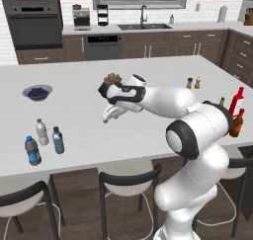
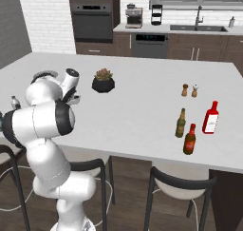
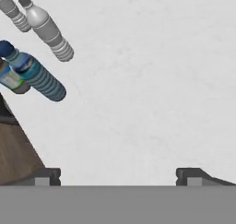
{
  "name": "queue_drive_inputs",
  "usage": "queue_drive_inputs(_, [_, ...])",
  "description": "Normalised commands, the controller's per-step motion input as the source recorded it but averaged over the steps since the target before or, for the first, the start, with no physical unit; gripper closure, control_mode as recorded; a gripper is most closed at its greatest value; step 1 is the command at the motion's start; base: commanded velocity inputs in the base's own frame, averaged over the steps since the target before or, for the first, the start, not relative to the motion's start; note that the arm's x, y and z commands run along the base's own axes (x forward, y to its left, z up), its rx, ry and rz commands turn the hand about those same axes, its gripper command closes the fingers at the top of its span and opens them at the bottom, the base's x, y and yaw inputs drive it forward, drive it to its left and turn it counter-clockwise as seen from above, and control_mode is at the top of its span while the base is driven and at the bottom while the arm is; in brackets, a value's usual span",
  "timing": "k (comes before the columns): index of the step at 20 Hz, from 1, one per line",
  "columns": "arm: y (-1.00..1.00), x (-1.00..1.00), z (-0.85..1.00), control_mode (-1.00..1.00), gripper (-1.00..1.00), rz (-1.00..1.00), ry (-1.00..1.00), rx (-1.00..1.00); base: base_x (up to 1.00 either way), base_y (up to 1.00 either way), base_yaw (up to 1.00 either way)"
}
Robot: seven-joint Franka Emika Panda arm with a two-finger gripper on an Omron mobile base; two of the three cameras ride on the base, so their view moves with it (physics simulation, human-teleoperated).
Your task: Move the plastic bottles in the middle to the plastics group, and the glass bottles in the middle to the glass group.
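I see the two-finger gripper [image 3: 118,176] with jaws spread wide, holding nothing, over bare white counter [image 3: 152,80]. Up-left of the jaws stand the pale blue plastic bottle [image 3: 37,74], the blue-labelled clear bottle [image 3: 10,78] and the grey-capped clear bottle [image 3: 48,29].

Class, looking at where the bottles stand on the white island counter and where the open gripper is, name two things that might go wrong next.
1. The clear grey-capped water bottle, pale blue bottle and blue-labelled bottle stand close together near the counter edge; a nudge could topple one off.
2. The small brown red-necked bottle stands near the gold-necked dark bottle and tall red bottle; the open gripper might clip a neighbour.
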Motion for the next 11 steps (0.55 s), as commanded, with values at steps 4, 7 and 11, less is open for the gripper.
queue_drive_inputs(4, [-0.74,-0.16,0.17,-1.0,-1.0,-0.44,0.07,-0.03,0.0,0.0,0.0])
queue_drive_inputs(7, [-0.82,-0.55,0.49,-1.0,-1.0,-0.4,0.15,0.0,0.0,0.0,0.0])
queue_drive_inputs(11, [-0.7,-0.7,0.66,-1.0,-1.0,-0.37,0.18,0.0,0.0,0.0,0.0])
